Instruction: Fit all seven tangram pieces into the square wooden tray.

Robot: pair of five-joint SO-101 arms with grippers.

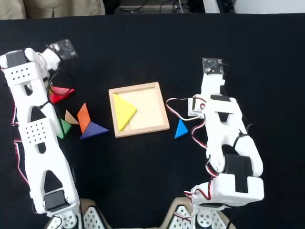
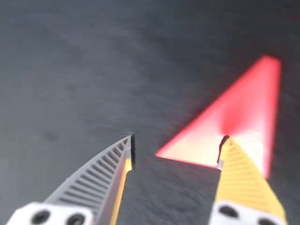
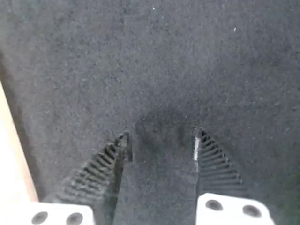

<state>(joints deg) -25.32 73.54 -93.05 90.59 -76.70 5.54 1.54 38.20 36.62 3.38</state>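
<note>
A black cloth-covered bench (image 1: 143, 47) carries a square wooden tray (image 1: 133, 87) at its middle, between the two white arms. One large yellow triangle (image 1: 124, 110) lies flat inside the tray, in its left half, and the remaining floor of the tray is bare wood. A small bright blue triangle (image 1: 181, 129) lies on the cloth just beside the tray, on the side of the right arm. The other pieces are grouped on the cloth by the left arm: a red triangle (image 1: 62, 94) partly under the arm, a small tan triangle (image 1: 71, 117), an orange piece (image 1: 84, 116) beside it, a dark blue triangle (image 1: 94, 130) touching the orange piece's lower end, and a green piece (image 1: 64, 128) half hidden behind the arm. The left hand (image 2: 176, 147) is spread wide with nothing between its fingers; it hangs over the near edge of the red triangle (image 2: 234, 117), with the yellow finger (image 2: 239, 173) overlapping that piece and the grey finger (image 2: 105, 173) over bare cloth. Whether the yellow tip touches the triangle cannot be told. The right hand (image 3: 160, 140) is likewise parted and grips nothing, with bare black cloth under it and the tray's pale wooden edge (image 3: 9, 154) close beside one finger.
</note>
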